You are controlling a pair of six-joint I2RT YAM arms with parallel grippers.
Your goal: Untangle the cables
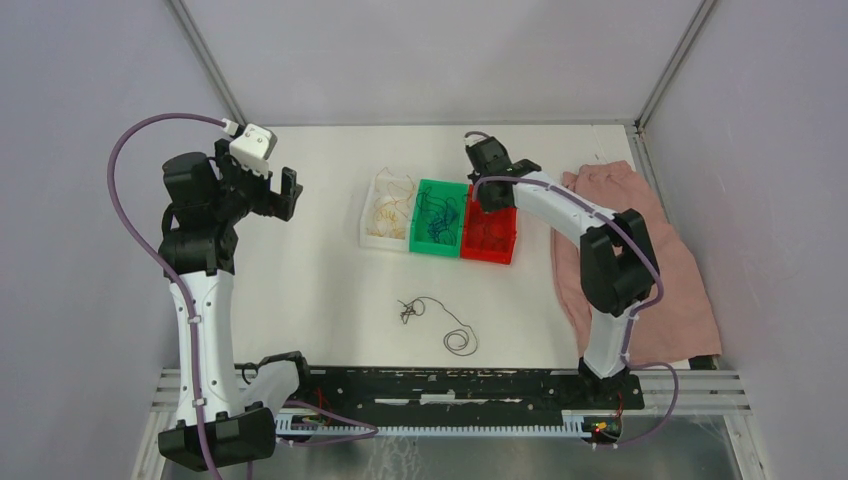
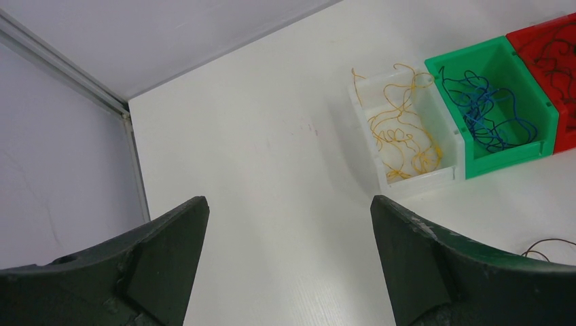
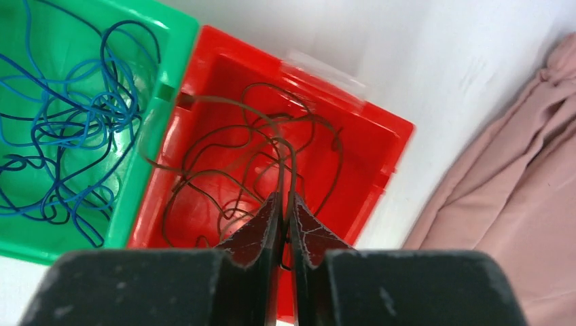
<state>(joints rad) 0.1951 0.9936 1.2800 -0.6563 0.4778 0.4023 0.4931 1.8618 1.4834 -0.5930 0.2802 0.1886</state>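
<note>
Right wrist view: the right gripper (image 3: 284,199) hangs over the red plastic bin (image 3: 380,129). Its black fingers are drawn almost together on a thin dark brown cable strand (image 3: 292,163) that rises from the curly brown heap inside, and blue cables (image 3: 68,129) fill the green plastic bin (image 3: 178,35) just beside. The left gripper (image 2: 289,204) stands wide and holds nothing above the white tabletop (image 2: 258,156), near the white plastic bin (image 2: 419,181) of yellow-tan cables (image 2: 397,132). In the top external view a small dark tangle of cables (image 1: 410,310) lies loose before the bins, with a pink cloth (image 1: 690,290) at the right edge and pale grey walls (image 1: 420,60) around.
</note>
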